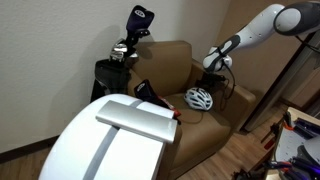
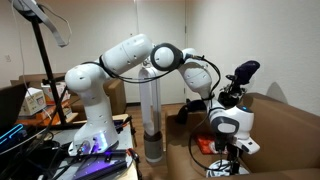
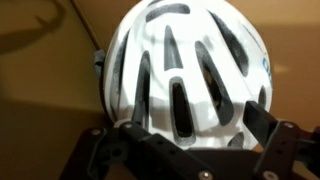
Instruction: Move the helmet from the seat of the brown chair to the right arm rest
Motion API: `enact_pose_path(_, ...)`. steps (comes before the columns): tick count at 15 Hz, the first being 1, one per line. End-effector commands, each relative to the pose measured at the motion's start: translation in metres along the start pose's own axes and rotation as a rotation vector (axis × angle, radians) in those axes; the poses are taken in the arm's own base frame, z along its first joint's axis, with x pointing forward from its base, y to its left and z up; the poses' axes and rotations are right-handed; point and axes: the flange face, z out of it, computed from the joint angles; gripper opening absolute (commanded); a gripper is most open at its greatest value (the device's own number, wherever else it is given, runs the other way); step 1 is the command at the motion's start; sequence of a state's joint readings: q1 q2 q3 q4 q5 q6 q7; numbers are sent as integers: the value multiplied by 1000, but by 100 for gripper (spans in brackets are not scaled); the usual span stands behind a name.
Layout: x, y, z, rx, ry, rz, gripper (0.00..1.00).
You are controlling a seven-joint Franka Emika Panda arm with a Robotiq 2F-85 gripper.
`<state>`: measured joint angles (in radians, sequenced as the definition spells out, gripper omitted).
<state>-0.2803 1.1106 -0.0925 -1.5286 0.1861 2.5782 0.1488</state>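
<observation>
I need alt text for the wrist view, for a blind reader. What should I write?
A white vented helmet fills the view, against a brown surface. The black gripper shows at the bottom edge, jaws spread.

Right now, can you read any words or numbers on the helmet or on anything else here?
There is nothing I can read.
White vented bicycle helmet: in the wrist view there is a small blue mark near its right edge, too blurred to read.
Black golf club head cover: it has a white mark, too small to read.
I can see no other words, numbers or signs in any view.
</observation>
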Motion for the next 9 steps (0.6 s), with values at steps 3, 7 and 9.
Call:
enact_pose_path(3, -4, 12, -10, 23, -72, -28, 100)
enact_pose_path(7, -8, 19, 3, -1, -135, -15, 100)
enact_pose_path(9, -10, 17, 10, -5, -146, -33, 100)
